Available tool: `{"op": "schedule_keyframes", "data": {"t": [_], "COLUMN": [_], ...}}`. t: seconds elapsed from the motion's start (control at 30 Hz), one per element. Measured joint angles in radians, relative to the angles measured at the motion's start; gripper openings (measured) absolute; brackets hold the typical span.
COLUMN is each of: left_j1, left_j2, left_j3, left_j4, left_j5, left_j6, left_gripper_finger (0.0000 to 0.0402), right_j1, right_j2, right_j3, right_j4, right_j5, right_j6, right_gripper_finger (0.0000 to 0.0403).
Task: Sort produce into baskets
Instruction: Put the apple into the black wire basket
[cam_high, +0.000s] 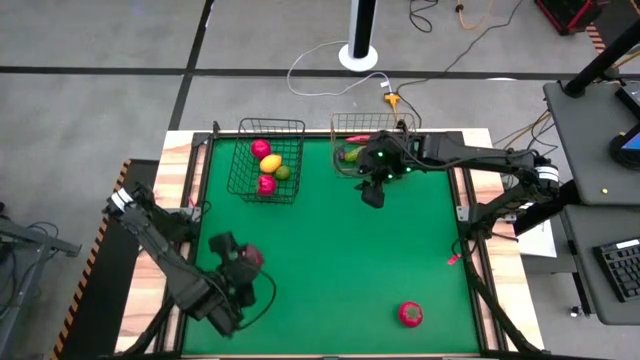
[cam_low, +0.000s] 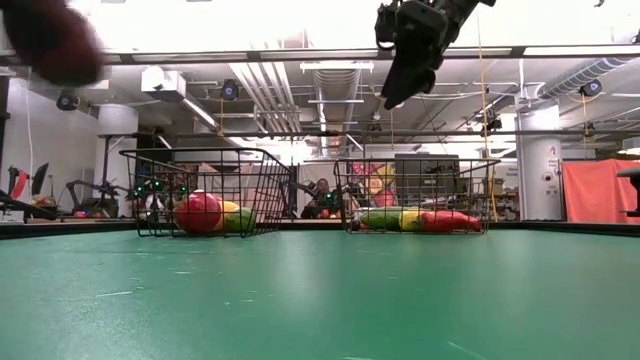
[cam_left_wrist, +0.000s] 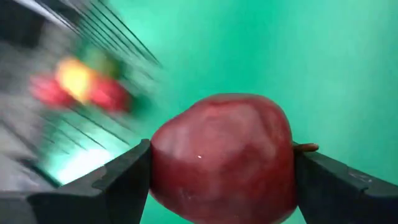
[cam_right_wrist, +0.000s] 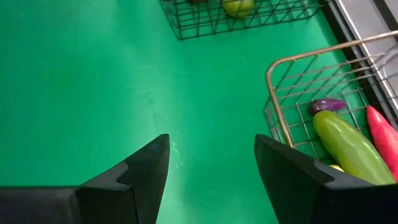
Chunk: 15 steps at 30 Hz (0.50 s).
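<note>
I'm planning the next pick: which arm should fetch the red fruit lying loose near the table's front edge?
Right, probably. The right tool is open and empty beside the lighter basket, while the left tool is shut on a dark red apple. The red fruit lies on the right half.

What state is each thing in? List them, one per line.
Left gripper: shut on the dark red apple, raised off the mat.
Right gripper: open, empty, beside the lighter basket.
Black basket: upright, holding round red, yellow and green fruit.
Lighter basket: upright, holding a green cucumber, a red piece and a purple one.
Red fruit: loose on the mat, unsorted.
</note>
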Motion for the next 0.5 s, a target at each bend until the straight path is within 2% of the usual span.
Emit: {"op": "schedule_keyframes", "data": {"t": [0.1,0.23,0.4,0.5], "left_j1": [0.055,0.170,0.372,0.507], "left_j2": [-0.013,-0.084,-0.186,-0.245], "left_j3": [0.092,0.129,0.107,0.079], "left_j4": [-0.104,-0.059,-0.048,0.009], "left_j5": [-0.188,-0.354,-0.384,-0.348], "left_j6": [0.078,0.330,0.567,0.728], "left_gripper_finger": [0.0306,0.0307,0.0307,0.0307], "right_j1": [0.015,0.036,0.057,0.065], "right_j2": [-0.001,-0.002,-0.002,-0.002], "right_j3": [0.000,0.000,0.000,0.000], "right_j4": [0.001,0.023,0.022,0.023], "right_j5": [-0.002,-0.004,-0.004,-0.004], "right_j6": [-0.006,-0.010,-0.009,-0.009], "right_gripper_finger": [0.0226,0.0226,0.0226,0.0226]}}
